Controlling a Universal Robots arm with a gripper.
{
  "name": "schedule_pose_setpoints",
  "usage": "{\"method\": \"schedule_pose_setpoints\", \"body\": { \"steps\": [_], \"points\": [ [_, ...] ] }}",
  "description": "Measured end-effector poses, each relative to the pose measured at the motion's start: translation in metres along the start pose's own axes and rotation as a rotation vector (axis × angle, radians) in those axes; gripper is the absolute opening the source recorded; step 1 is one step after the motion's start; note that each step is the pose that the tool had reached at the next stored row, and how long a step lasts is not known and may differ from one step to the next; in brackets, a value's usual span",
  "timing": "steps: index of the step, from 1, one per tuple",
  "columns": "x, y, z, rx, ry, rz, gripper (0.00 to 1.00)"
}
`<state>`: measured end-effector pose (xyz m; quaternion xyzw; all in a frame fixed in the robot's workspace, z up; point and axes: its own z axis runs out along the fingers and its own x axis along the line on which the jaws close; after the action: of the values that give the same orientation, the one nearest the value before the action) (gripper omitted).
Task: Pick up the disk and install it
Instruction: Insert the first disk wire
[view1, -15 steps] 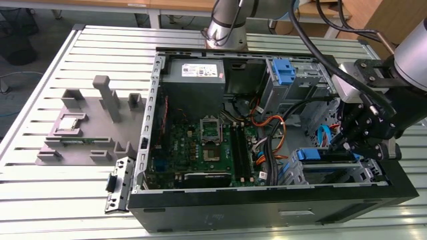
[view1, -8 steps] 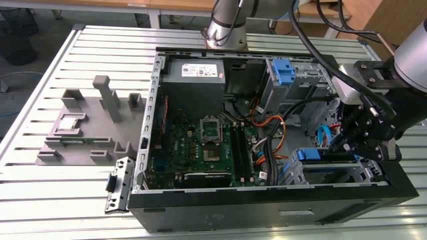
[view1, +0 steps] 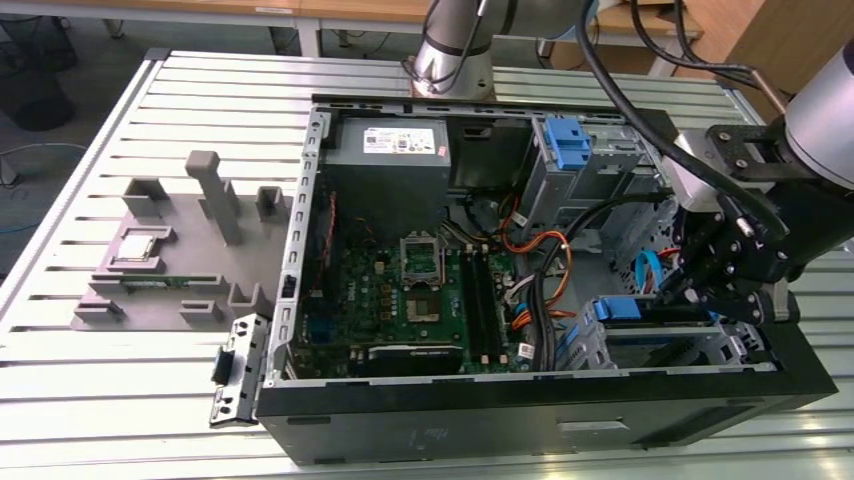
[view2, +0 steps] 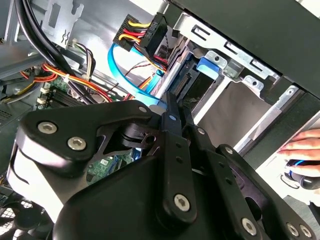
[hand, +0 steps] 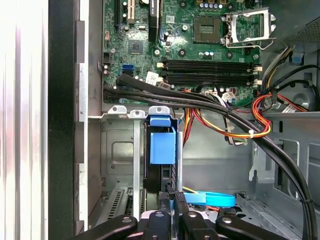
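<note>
Cable bundles (hand: 210, 107) crowd the computer case's (view1: 534, 420) corner drive cage (hand: 120, 150), where the gripper (hand: 171, 200) pinches the disk (hand: 162, 145) edge-on.

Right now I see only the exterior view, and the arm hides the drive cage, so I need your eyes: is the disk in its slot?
Observer: In the first wrist view the disk stands on edge in the cage slot, with its blue tab toward the motherboard and the gripper at its opposite end.
Operator: Do any cables cross that slot?
Observer: In the same view a black cable bundle runs along the cage's edge, just beyond the tab.
Operator: Is anything near the case on my blind side?
Observer: In the second wrist view a person's hand rests outside the case, past the cage wall.
</note>
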<state>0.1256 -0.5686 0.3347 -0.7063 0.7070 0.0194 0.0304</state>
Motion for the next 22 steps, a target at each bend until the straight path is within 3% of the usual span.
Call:
{"method": "schedule_pose_setpoints", "body": {
  "steps": [14, 19, 22],
  "points": [
    [0.0003, 0.0000, 0.0043, 0.0002, -0.0009, 0.000, 0.17],
    [0.0003, 0.0000, 0.0036, 0.0001, 0.0006, 0.000, 0.24],
    [-0.0001, 0.0000, -0.0016, 0.0000, 0.0005, 0.000, 0.24]
  ]
}}
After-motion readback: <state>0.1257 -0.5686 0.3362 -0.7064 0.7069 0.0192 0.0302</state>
